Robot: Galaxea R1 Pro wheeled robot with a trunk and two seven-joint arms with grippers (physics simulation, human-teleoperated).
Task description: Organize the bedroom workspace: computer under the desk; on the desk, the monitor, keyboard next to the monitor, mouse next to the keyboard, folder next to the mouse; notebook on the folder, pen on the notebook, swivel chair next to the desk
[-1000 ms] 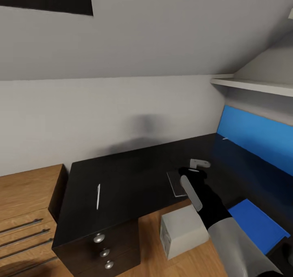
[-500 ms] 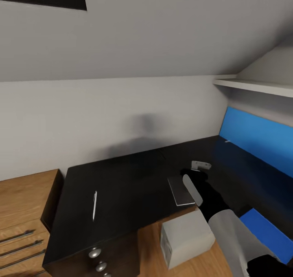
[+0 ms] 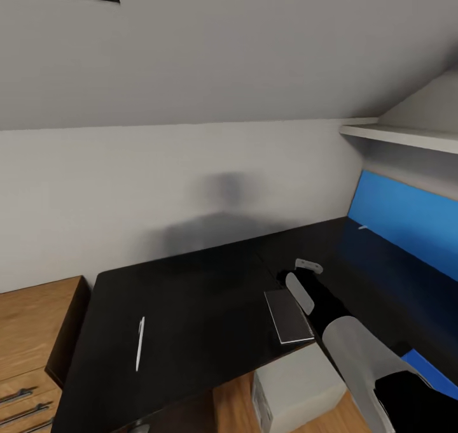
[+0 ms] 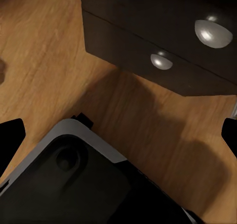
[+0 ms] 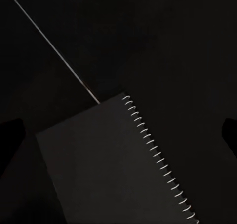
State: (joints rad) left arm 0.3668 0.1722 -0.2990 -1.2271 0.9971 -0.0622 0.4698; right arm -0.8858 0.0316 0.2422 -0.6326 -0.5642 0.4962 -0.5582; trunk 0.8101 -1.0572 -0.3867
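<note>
head view: the notebook [image 3: 289,316] is lying at the lower right of the frame on the desk [image 3: 191,293], near its front edge, long axis running away from the camera. the right gripper [image 3: 304,269] is hovering just beyond its far right corner, jaws spread wide in the right wrist view. the pen [image 3: 139,352] is lying well apart, lower left.

On the desk [image 3: 191,293], the notebook [image 3: 289,316] lies by the front edge (pen [image 3: 139,343] well apart)
</note>
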